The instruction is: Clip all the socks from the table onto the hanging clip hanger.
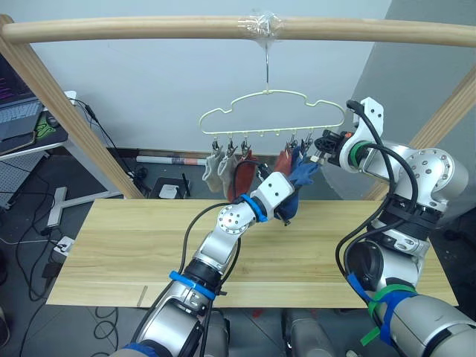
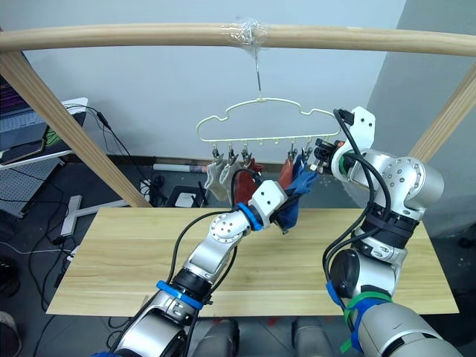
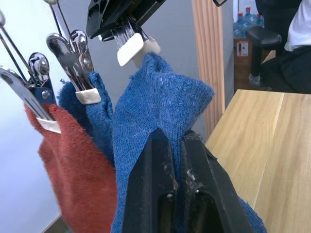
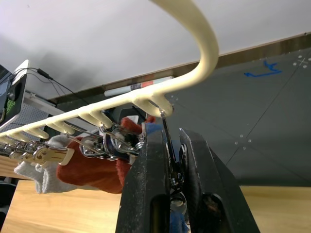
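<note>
The cream clip hanger (image 1: 271, 95) hangs from the wooden pole. Two grey socks (image 1: 216, 171), two rust-red socks (image 1: 242, 181) and one blue sock (image 3: 95, 114) hang clipped along its bar. My left gripper (image 3: 174, 136) is shut on a second blue sock (image 3: 160, 102) and holds its cuff up just under the hanger's right end clip (image 3: 133, 48). My right gripper (image 4: 170, 141) is shut on that clip's metal handles, right below the hanger's curved end. The table (image 1: 134, 253) lies below both arms.
The round pole (image 1: 149, 30) rests on slanted wooden legs (image 1: 67, 119) at both sides. A laptop (image 1: 18, 111) on a stand and cables sit at the left beyond the table. A seated person (image 3: 299, 29) shows far off in the left wrist view.
</note>
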`<state>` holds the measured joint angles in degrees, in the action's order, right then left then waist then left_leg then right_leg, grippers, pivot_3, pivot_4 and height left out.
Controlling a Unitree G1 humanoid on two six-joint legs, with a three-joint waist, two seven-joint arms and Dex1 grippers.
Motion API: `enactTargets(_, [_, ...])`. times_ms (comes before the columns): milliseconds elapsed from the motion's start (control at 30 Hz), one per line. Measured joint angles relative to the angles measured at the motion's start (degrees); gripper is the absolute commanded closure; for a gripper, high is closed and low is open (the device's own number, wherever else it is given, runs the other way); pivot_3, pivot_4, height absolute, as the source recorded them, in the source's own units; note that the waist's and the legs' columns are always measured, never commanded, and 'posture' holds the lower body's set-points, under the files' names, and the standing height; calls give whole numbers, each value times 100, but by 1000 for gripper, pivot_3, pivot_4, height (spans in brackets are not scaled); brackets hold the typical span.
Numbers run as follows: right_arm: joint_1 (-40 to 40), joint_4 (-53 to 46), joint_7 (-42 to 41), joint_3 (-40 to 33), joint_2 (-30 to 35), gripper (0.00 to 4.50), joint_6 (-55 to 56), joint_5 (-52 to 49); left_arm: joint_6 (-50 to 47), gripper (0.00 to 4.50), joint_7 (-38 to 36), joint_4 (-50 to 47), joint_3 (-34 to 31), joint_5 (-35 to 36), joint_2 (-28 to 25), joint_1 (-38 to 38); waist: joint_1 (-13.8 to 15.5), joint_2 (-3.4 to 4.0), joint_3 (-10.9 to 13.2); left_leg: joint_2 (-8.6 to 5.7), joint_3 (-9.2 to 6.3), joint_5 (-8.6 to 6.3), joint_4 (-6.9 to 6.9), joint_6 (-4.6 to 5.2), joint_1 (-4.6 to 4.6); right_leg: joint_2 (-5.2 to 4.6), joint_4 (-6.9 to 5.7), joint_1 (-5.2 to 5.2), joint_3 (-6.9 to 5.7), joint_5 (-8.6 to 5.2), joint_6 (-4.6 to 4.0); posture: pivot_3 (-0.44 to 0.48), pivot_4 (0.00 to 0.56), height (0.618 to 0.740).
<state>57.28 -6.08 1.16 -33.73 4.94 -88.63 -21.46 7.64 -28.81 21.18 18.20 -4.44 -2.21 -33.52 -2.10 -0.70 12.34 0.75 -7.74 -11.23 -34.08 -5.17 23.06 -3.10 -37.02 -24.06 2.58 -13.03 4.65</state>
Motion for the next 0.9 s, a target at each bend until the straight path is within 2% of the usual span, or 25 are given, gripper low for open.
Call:
enactTargets(333, [19, -170, 56, -130, -133, 4436, -182, 14, 280, 4491, 138, 222, -51, -36, 136, -217, -27, 0, 0, 0, 0, 0, 1, 0, 0, 0, 1, 0, 0, -1, 1, -64, 185, 740])
enactTargets(567, [145, -169, 105, -430, -255, 2021, -330, 95, 278, 4500, 173, 251, -60, -33, 174, -230, -99, 1, 1, 0, 0, 0, 1, 0, 1, 0, 0, -1, 1, -1, 1, -62, 184, 740])
enactTargets(733, [105, -213, -304, -249, 66, 242, -322, -65, -51, 4500, 72, 257, -191, 243, 441, -339, -136, 3, 2, 0, 1, 0, 1, 0, 2, 0, 1, -2, 1, -8, 13, -52, 183, 740])
enactTargets(767, [42, -283, -438, -151, 137, 10, -307, -141, -166, 4500, 44, 256, -210, 328, 499, -339, -140, 3, 2, 0, 0, 0, 2, 1, 2, 0, 1, -2, 0, -14, 23, -52, 183, 740])
enactTargets(867, [-373, -580, -1022, 450, 702, 10, -161, -476, -587, 4500, -82, 236, -325, 651, 642, -343, -144, 3, 2, 0, 1, 0, 2, 1, 4, 0, 3, -2, 2, -15, 25, -52, 183, 740])
enactTargets(900, [-443, -644, -1136, 557, 800, 1, -114, -524, -679, 4246, -101, 236, -361, 703, 642, -343, -151, 3, 2, 0, 2, 0, 1, 0, 4, 0, 2, -2, 3, -15, 26, -48, 185, 740])
